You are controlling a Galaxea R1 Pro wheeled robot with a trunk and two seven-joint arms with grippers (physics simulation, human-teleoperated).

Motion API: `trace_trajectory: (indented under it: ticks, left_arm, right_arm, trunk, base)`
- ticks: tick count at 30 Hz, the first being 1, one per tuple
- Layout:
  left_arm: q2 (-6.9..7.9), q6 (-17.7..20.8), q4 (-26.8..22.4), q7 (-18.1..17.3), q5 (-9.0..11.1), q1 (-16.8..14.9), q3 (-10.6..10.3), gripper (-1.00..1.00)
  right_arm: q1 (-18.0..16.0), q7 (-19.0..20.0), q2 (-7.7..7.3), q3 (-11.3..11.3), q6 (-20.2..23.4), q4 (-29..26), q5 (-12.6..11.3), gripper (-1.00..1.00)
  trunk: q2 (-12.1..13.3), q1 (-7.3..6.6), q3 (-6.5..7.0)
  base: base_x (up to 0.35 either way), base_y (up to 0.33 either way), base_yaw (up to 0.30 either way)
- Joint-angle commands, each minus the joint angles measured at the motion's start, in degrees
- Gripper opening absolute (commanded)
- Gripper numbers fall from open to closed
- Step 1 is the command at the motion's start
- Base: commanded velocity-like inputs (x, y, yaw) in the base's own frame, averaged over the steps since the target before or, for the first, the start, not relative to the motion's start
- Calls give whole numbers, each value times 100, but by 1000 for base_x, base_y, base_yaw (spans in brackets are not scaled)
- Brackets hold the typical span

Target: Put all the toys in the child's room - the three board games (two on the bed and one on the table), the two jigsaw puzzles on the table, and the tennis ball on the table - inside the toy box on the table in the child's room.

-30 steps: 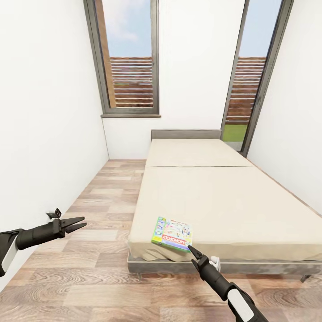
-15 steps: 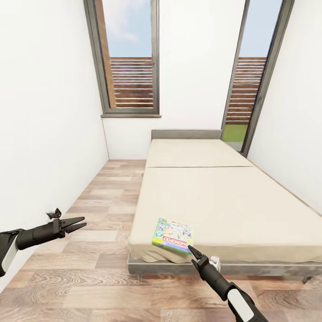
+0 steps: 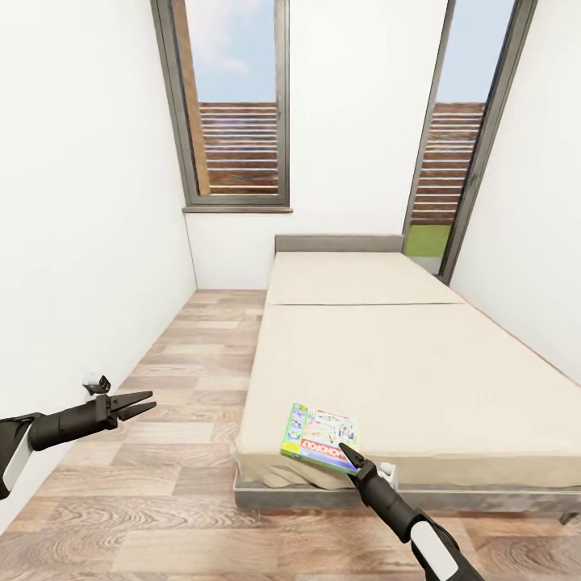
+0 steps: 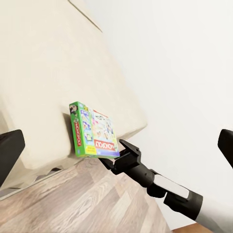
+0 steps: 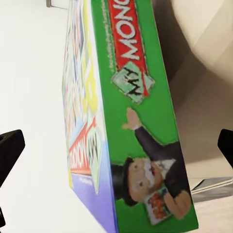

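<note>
One board game [image 3: 320,438], a green box with a red band and cartoon print, lies flat on the near left corner of the bed [image 3: 387,355]. My right gripper [image 3: 349,450] is at the box's near edge. It is open, and in the right wrist view the box's green side [image 5: 136,111] stands between its spread fingertips [image 5: 8,145]. The left wrist view shows the same box [image 4: 92,131] on the mattress corner with the right gripper [image 4: 116,154] against its edge. My left gripper [image 3: 133,403] hangs open over the floor, left of the bed. The toy box, table, jigsaw puzzles and tennis ball are out of view.
A white wall [image 3: 89,242] runs close along the left. Wooden floor [image 3: 186,379] forms an aisle between it and the bed. A window [image 3: 238,105] and a tall glass door [image 3: 452,161] are at the far end. A white wall borders the bed's right side.
The whole head view has shifted slightly, so the camera moved nearer the bed. The right gripper tip now overlaps the game box's near edge. The left arm holds its pose.
</note>
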Motion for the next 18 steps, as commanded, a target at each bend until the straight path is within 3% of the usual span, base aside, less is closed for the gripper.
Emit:
trace_trajectory:
  ticks: [1, 18]
  left_arm:
    - [0, 60, 0, -20, 2, -3, 0, 100]
    - [-5, 52, 0, -28, 2, -3, 4, 100]
  right_arm:
    - [-3, 10, 3, -19, 49, 3, -38, 100]
    - [-3, 7, 5, -19, 37, 4, -38, 100]
  trunk:
    - [-2, -1, -5]
    - [-2, -1, -5]
  base:
    - [9, 4, 0]
    - [-26, 1, 0]
